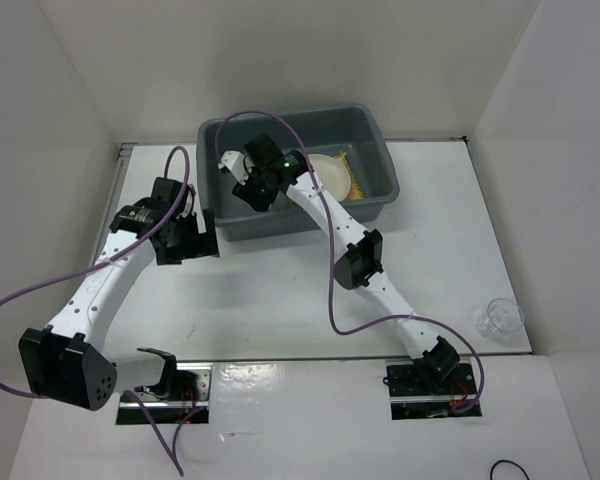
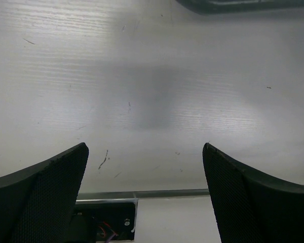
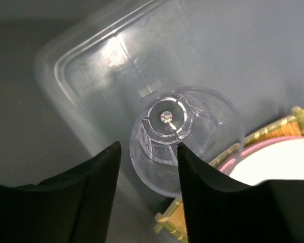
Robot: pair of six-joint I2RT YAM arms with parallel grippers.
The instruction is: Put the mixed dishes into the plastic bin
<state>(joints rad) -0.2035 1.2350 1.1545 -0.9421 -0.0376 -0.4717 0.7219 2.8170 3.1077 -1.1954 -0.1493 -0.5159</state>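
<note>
The gray-blue plastic bin [image 1: 290, 222] stands at the back centre of the table. In it lies the cream-white plate [image 1: 330, 172] on the yellow woven placemat [image 1: 357, 182]. In the right wrist view the cream plate [image 3: 281, 164] covers the pink plate [image 3: 243, 152], of which only a rim shows, on the placemat [image 3: 175, 223]. My right gripper [image 1: 242, 170] is inside the bin's left part, open [image 3: 148, 146], with a clear plastic cup [image 3: 192, 136] just below its fingers. My left gripper [image 1: 190, 240] hangs open and empty [image 2: 144, 147] over bare table left of the bin.
A second clear cup [image 1: 500, 318] stands near the table's right front edge. White walls enclose the table on the left, back and right. The bin's edge [image 2: 233, 5] shows at the top of the left wrist view. The arm mounts sit at the near edge.
</note>
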